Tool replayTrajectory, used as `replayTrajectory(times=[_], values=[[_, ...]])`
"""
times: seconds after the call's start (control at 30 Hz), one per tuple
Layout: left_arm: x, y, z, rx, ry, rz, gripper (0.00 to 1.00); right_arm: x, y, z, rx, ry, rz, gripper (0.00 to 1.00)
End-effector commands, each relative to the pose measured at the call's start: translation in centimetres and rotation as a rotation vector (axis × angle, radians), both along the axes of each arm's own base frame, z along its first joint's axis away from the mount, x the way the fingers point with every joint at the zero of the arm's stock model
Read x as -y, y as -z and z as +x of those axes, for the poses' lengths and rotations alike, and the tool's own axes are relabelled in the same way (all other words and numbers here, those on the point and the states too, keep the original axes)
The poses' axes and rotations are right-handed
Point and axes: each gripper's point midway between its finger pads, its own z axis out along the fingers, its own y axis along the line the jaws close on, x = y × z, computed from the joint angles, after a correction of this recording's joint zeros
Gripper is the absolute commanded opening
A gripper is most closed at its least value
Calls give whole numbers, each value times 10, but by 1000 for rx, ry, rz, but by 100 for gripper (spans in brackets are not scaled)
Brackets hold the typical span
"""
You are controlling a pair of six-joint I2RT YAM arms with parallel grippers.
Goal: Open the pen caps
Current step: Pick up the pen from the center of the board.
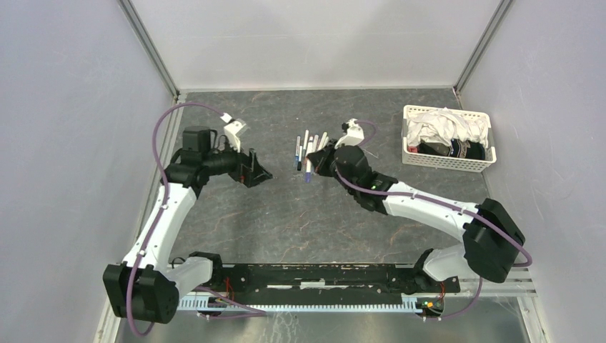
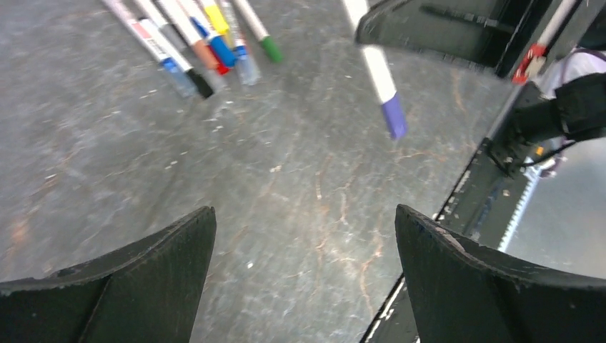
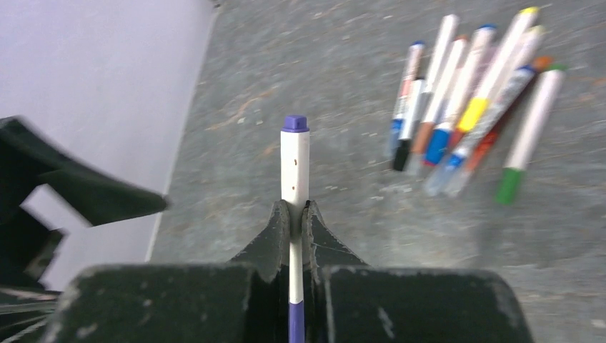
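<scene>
My right gripper (image 3: 296, 214) is shut on a white pen with purple ends (image 3: 294, 164) and holds it above the table; the small purple end (image 3: 295, 123) sticks out past the fingertips. In the top view this gripper (image 1: 314, 163) is beside the pile of pens (image 1: 307, 143). Several capped white pens (image 3: 472, 107) lie side by side, with blue, yellow, black, red and green caps. My left gripper (image 1: 257, 174) is open and empty, left of the held pen. In the left wrist view the gripper (image 2: 306, 229) faces the purple pen (image 2: 379, 71) and the pile (image 2: 200, 43).
A white basket (image 1: 446, 139) with cloths and dark items stands at the back right. Grey walls close in the left, back and right sides. A black rail (image 1: 321, 275) runs along the near edge between the arm bases.
</scene>
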Motion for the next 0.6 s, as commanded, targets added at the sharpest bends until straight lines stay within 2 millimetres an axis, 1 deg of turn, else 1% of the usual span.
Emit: replayTrajectory(times=[0.0, 0.1, 0.23, 0.3, 0.4, 0.47, 0.5, 0.57], values=[[32, -15, -7, -30, 75, -86, 100, -35, -57, -9, 78, -2, 222, 0], [44, -14, -17, -59, 133, -117, 100, -51, -74, -18, 107, -20, 272, 0], [56, -19, -38, -94, 216, -182, 100, -65, -89, -24, 131, -35, 313, 0], [59, -22, -46, -82, 246, -195, 100, -72, -94, -26, 135, -46, 326, 0], [61, -25, -50, -64, 268, -202, 97, -81, -100, -31, 135, -67, 343, 0], [62, -24, -50, -68, 271, -201, 93, -85, -103, -35, 139, -73, 348, 0], [63, -22, -49, -74, 276, -198, 84, -86, -106, -39, 146, -69, 346, 0], [63, -22, -48, -81, 282, -195, 73, -85, -108, -40, 154, -60, 343, 0]])
